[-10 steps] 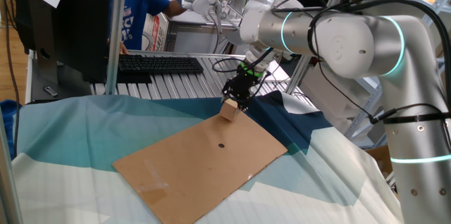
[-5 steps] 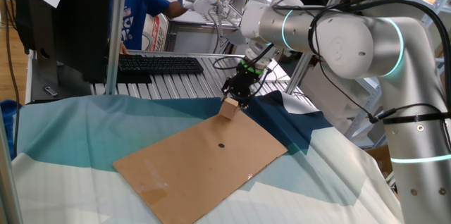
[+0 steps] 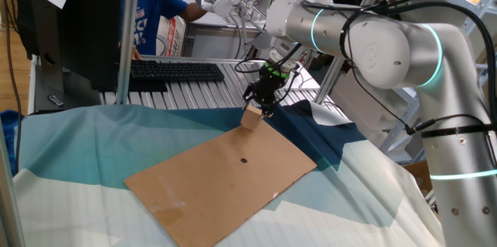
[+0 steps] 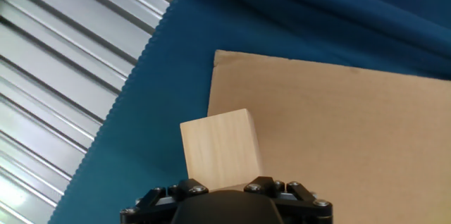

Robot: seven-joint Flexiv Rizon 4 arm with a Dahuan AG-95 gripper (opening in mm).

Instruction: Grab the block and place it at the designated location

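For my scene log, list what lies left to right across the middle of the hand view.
Metal slats → blue cloth → block → cardboard

Bright, even indoor light; the block (image 4: 220, 146) is sharp, far corners slightly soft.

Robotics lab: keyboard (image 3: 175, 71), monitor (image 3: 78, 29), slatted metal bench (image 3: 194, 94), aluminium frame post (image 3: 123, 45), person (image 3: 159, 10) working behind.
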